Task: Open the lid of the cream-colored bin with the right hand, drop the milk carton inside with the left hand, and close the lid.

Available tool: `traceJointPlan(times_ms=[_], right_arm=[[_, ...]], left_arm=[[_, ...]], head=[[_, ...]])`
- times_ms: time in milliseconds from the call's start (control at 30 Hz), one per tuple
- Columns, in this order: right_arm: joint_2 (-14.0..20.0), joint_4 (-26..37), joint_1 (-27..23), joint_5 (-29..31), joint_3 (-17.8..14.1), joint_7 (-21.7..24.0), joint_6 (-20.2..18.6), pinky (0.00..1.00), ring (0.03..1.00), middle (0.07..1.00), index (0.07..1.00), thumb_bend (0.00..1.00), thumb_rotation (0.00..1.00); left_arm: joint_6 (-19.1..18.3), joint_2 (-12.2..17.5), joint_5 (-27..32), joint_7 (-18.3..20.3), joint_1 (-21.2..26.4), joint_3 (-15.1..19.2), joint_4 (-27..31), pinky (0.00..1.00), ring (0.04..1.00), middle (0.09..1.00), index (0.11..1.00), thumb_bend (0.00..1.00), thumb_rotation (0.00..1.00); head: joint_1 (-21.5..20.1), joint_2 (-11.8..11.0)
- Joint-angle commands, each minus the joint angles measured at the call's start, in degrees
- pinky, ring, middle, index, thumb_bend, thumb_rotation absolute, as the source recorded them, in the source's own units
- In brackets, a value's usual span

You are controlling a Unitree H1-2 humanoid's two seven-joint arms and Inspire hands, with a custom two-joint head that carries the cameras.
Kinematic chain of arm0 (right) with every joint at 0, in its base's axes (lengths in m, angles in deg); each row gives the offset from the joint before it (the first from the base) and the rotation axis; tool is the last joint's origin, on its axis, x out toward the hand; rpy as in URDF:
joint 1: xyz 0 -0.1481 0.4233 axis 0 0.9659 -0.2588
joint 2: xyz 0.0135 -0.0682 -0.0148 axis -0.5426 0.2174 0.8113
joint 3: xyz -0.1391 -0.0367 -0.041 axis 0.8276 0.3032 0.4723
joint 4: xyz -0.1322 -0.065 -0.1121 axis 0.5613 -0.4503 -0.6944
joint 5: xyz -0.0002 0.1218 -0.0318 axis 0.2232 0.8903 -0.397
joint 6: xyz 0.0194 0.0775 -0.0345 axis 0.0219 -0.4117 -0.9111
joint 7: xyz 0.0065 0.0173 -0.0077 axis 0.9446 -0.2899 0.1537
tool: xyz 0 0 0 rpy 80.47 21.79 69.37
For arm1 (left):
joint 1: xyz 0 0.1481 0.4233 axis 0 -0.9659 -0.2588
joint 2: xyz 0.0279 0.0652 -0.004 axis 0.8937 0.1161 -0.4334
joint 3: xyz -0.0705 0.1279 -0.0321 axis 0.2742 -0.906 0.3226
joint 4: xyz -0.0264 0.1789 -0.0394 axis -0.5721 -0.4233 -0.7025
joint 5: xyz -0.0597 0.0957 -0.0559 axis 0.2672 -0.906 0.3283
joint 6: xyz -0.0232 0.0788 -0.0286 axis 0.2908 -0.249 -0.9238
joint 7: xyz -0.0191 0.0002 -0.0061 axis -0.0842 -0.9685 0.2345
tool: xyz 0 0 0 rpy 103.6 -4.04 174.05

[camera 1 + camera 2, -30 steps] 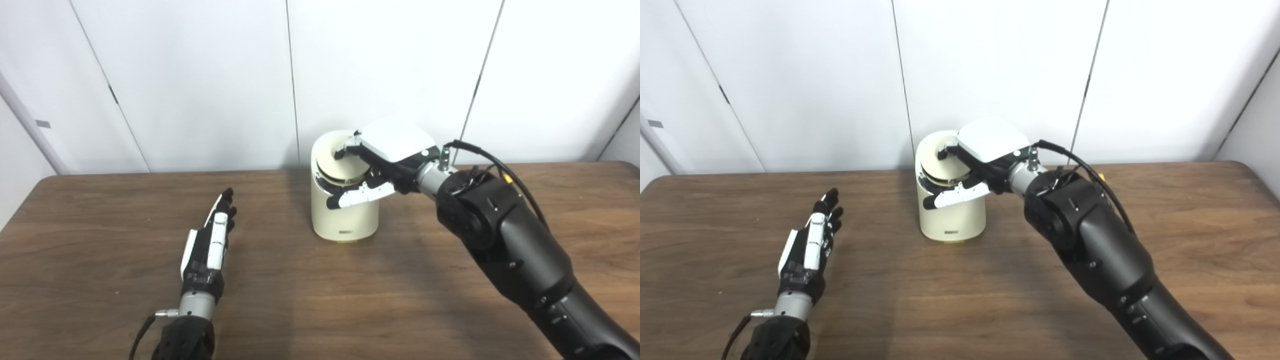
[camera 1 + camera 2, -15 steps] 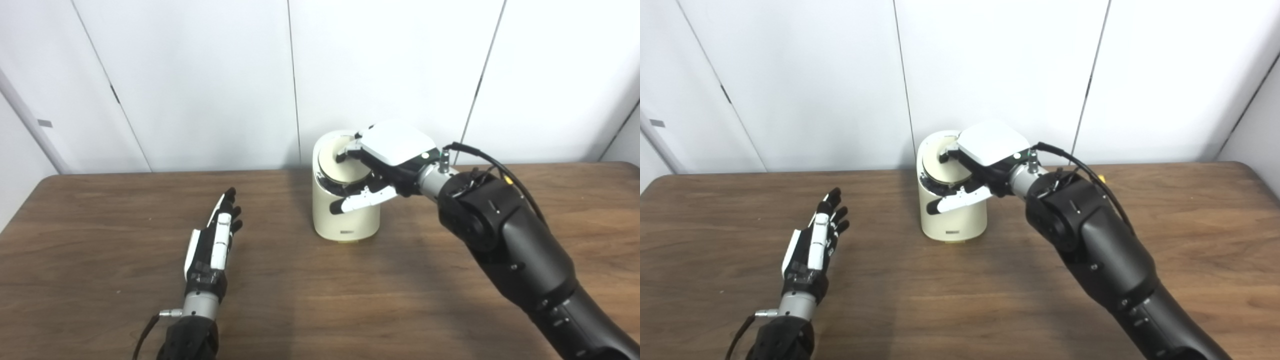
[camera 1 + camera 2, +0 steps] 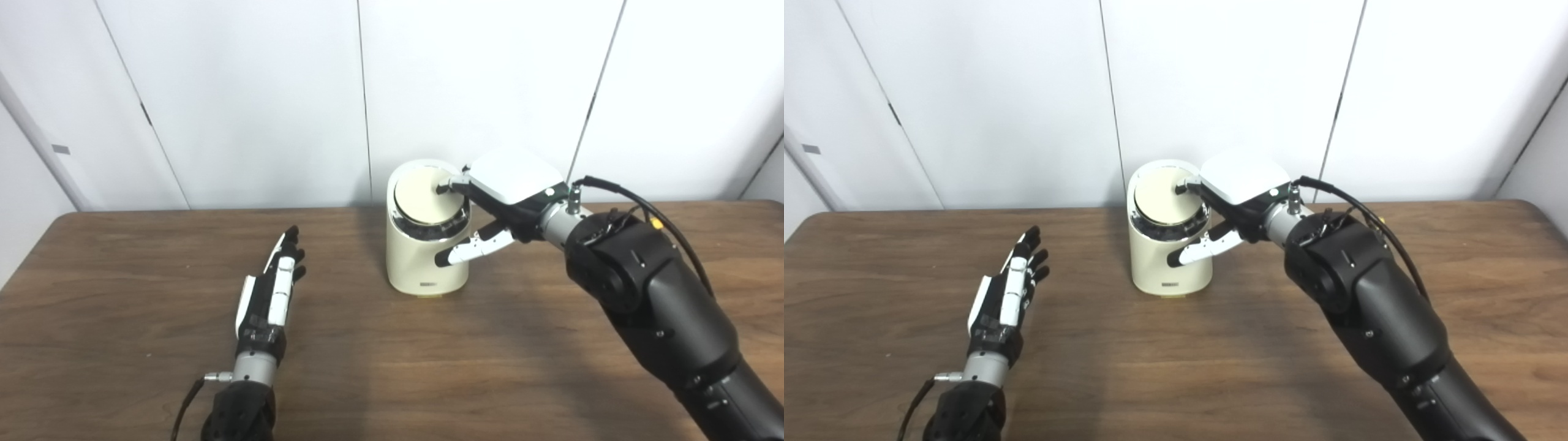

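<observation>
My right hand [image 3: 496, 202] touches the bin's [image 3: 422, 257] lid [image 3: 425, 196] – grip unclear in both views; left hand [image 3: 1007, 297] open, empty.

Left hand [image 3: 269, 294] flat, palm-side inward, fingers straight and apart, holding nothing. Right hand [image 3: 499, 205] extended forward, fingers [image 3: 450, 184] reaching leftward, thumb [image 3: 468, 250] spread below, grasping nothing.
</observation>
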Motion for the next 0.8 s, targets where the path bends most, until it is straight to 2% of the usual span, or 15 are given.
traceJointPlan(times_ms=[0, 267, 467, 767], right_arm=[[0.6, 1.2, -1.2, -0.6, -0.8, 0.6, 0.2, 0.91, 0.893, 0.800, 0.818, 0.62, 0.82], [-1.0, 1.2, -1.3, 0.7, -0.6, 3.1, -0.1, 0.96, 0.924, 0.809, 0.839, 0.61, 0.84], [-1.9, 1.4, -0.5, 1.1, -0.4, 2.5, 0.4, 0.97, 0.923, 0.802, 0.842, 0.60, 0.79], [-2.0, 1.6, 0.2, 0.7, 0.2, 2.3, 1.1, 0.97, 0.922, 0.807, 0.821, 0.61, 0.78]], left_arm=[[2.3, 0.0, -0.3, -0.4, 2.2, 0.0, 0.6, 0.93, 0.960, 0.995, 1.000, 0.60, 1.00], [2.1, 0.0, -0.6, -0.4, 2.2, -0.1, 0.7, 0.94, 0.971, 1.000, 1.000, 0.60, 1.00], [1.9, -0.2, -0.7, -0.5, 2.2, -0.2, 0.6, 0.95, 0.971, 1.000, 1.000, 0.60, 1.00], [0.5, -0.3, -0.8, -0.7, 2.4, -0.1, 1.3, 0.95, 0.968, 1.000, 1.000, 0.61, 1.00]], head=[[0.0, 0.1], [0.4, 0.5], [0.5, 0.7], [0.5, 0.8]])
